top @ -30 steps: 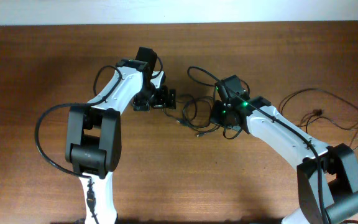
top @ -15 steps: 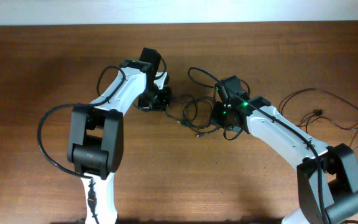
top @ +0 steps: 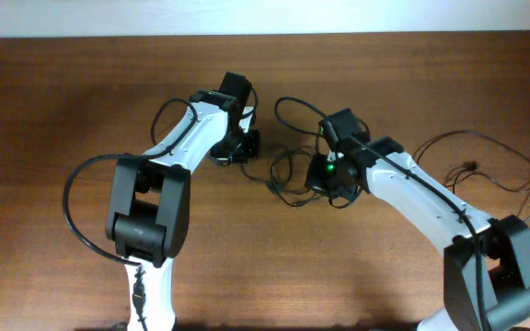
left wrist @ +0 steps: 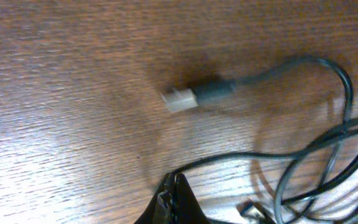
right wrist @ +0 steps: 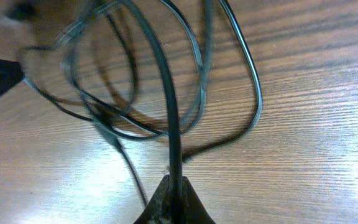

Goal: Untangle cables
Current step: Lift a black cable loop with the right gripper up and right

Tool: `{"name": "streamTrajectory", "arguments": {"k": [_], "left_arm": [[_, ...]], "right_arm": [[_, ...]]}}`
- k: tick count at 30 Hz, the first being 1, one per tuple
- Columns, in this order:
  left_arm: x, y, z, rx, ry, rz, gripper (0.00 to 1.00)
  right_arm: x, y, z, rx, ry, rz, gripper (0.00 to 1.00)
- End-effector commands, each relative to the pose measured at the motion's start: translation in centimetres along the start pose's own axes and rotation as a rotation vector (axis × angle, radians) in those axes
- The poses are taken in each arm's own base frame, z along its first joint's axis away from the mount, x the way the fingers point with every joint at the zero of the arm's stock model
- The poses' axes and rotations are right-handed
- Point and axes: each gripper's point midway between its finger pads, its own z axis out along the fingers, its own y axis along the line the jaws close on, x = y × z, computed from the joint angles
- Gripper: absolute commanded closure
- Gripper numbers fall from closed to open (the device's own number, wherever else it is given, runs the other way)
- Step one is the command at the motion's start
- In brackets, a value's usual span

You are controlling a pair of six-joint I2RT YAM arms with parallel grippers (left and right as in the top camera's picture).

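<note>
The cables (top: 287, 177) are thin black cords lying in tangled loops on the wooden table between my two arms. My left gripper (top: 244, 147) is at the bundle's left edge. In the left wrist view its jaws (left wrist: 175, 182) are shut, and a thin cord (left wrist: 253, 157) leaves their tip to the right. A plug end (left wrist: 182, 98) lies on the wood ahead. My right gripper (top: 326, 178) is at the bundle's right side. In the right wrist view it (right wrist: 174, 185) is shut on one cable (right wrist: 172, 118) that runs straight away into the loops (right wrist: 254, 81).
Another thin black cord (top: 468, 165) lies in a loose loop on the table at the far right, apart from the bundle. A pale wall borders the table's far edge (top: 265, 35).
My left gripper has shut at the bundle's left edge. The right arm has shifted slightly, and the loops have shifted a little.
</note>
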Motion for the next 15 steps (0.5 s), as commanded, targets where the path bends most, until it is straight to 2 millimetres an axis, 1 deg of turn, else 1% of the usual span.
{"name": "streamTrajectory", "arguments": {"k": [1, 3, 5, 7, 9, 10, 12, 14, 15], "left_arm": [[-0.3, 1.0, -0.9, -0.056, -0.03, -0.046, 1.0], [-0.2, 1.3, -0.9, -0.074, -0.031, -0.058, 1.0], [-0.2, 1.2, -0.9, -0.073, -0.031, -0.058, 1.0], [-0.2, 1.2, -0.9, -0.073, -0.029, -0.057, 1.0], [-0.1, 1.2, -0.9, -0.071, -0.026, -0.057, 1.0], [-0.1, 1.2, -0.9, -0.07, -0.025, -0.057, 0.99], [-0.1, 1.2, -0.9, -0.07, -0.024, -0.058, 0.98], [-0.1, 1.2, -0.9, -0.07, -0.024, -0.058, 0.97], [0.0, 1.2, -0.9, -0.07, -0.023, -0.058, 0.98]], "right_arm": [[-1.1, 2.5, -3.8, -0.039, -0.028, -0.073, 0.96], [-1.1, 3.3, -5.7, -0.037, -0.016, -0.124, 0.96], [-0.8, 5.0, -7.9, -0.085, 0.006, -0.274, 0.96], [-0.8, 6.0, -10.4, -0.09, 0.005, -0.311, 0.96], [-1.0, 6.5, -11.7, -0.096, -0.006, -0.315, 0.96], [-1.3, 6.5, -12.2, -0.079, -0.023, -0.316, 0.96], [-2.4, 5.7, -12.5, -0.021, -0.074, -0.315, 0.96], [-4.3, 3.6, -12.5, 0.12, -0.162, -0.305, 0.96], [-4.7, 3.1, -12.4, 0.149, -0.177, -0.303, 0.96]]}}
